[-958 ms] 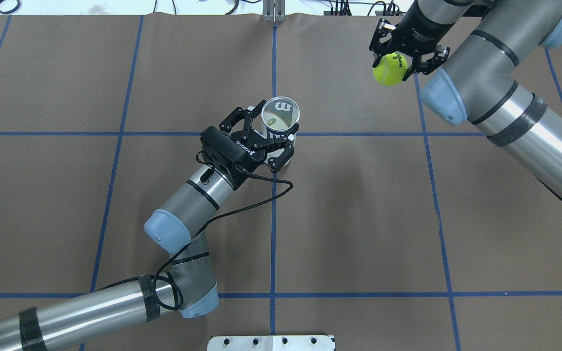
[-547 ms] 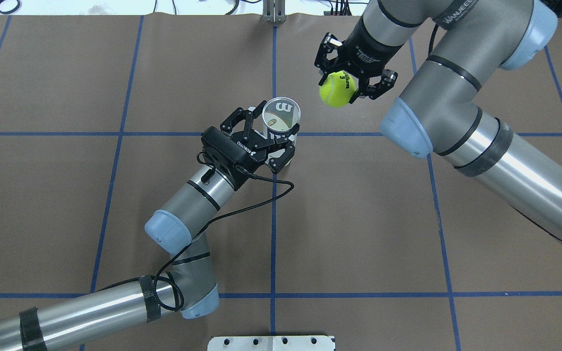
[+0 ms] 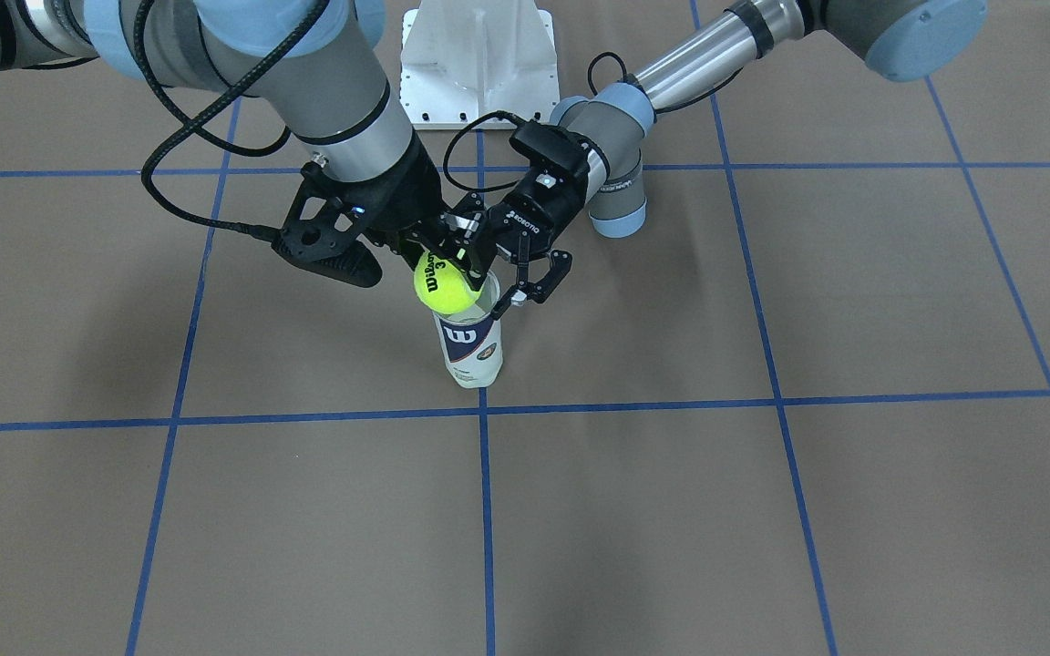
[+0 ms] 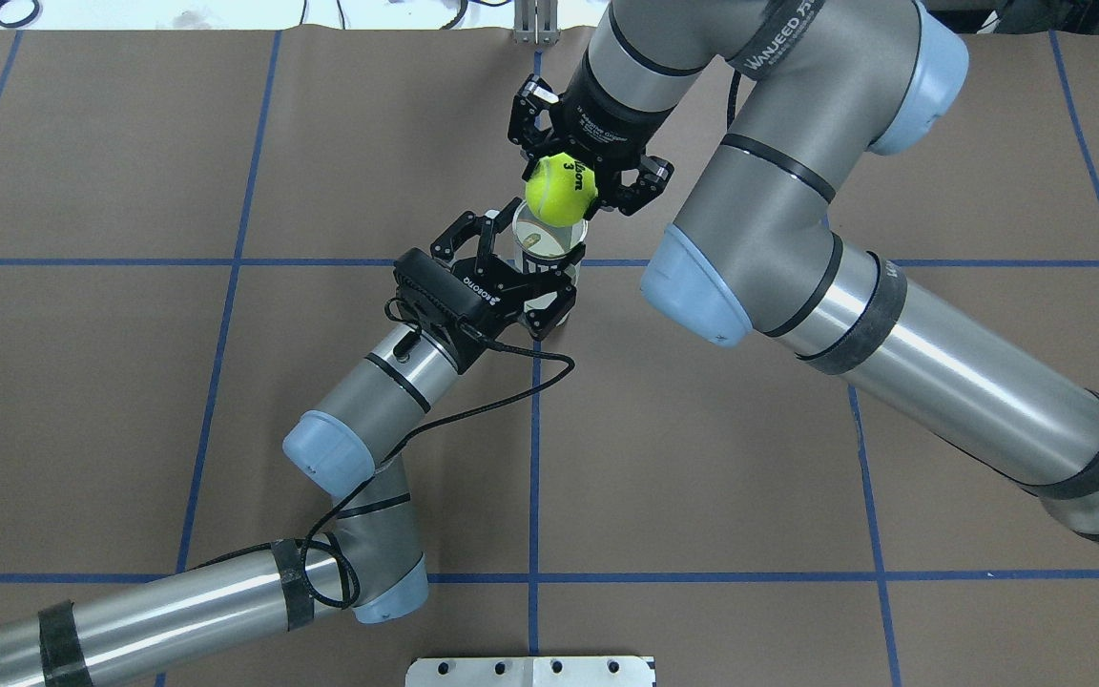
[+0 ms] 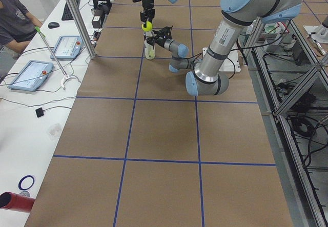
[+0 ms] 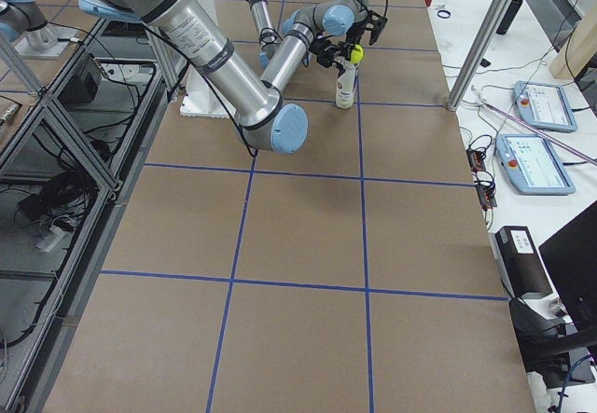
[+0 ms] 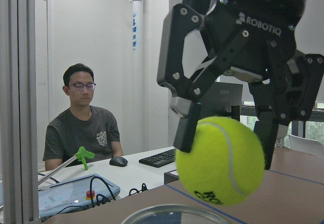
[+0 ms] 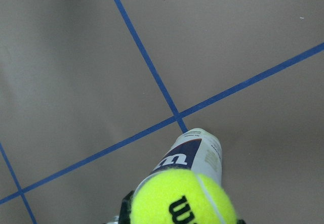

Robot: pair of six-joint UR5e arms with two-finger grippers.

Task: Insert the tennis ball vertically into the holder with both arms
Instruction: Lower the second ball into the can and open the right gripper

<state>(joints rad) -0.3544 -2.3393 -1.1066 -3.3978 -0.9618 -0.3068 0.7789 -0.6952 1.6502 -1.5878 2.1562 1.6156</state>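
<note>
a: where is the can?
b: the can [image 3: 470, 351] stands upright on the brown table [image 3: 762, 510], just beside a crossing of blue tape lines [image 3: 483, 405]. its mouth is open at the top.
a: what holds it?
b: the left gripper [image 4: 523, 272] comes in from the side, its two fingers clamped on the can near the rim.
a: and the tennis ball?
b: the yellow tennis ball [image 4: 560, 189] is pinched between the fingers of the right gripper [image 7: 223, 150], which points down. the ball hangs just above the can's mouth, with a small gap showing in the left wrist view. it is not yet inside. from overhead it covers the far edge of the rim.
a: anyone nearby?
b: a man in glasses [image 7: 81, 115] sits at a white desk beyond the table.
</note>
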